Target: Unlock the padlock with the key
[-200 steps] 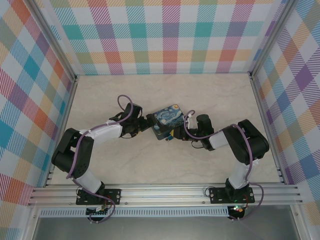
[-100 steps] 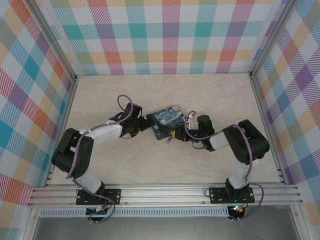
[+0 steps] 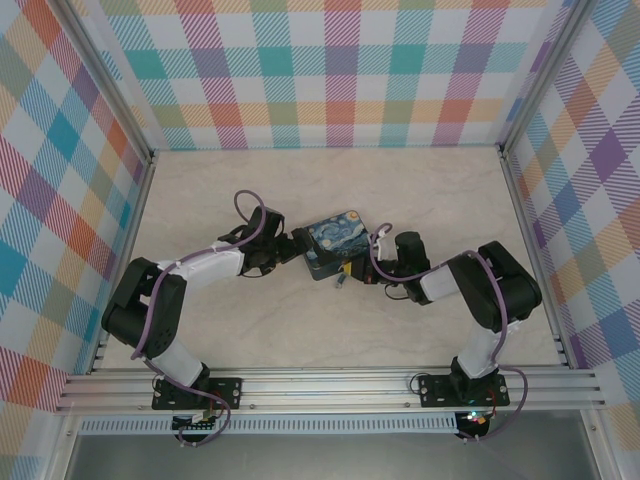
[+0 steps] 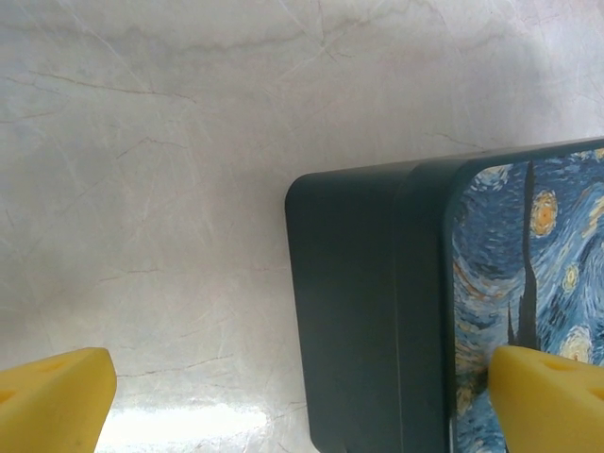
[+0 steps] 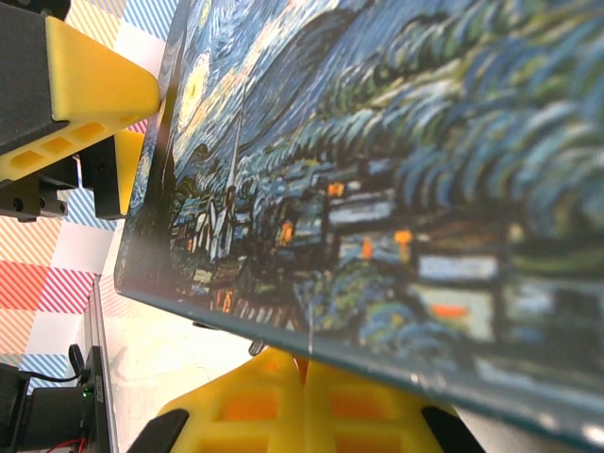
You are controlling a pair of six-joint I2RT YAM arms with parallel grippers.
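left end effector [image 4: 302, 396] apart over tin [image 4: 377, 283] edge; right end effector [image 5: 304, 382] together, under tin

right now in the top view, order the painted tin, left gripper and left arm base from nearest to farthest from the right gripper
1. painted tin, right beside the right gripper.
2. left gripper, at the tin's opposite end.
3. left arm base, at the table's near edge, bottom left.
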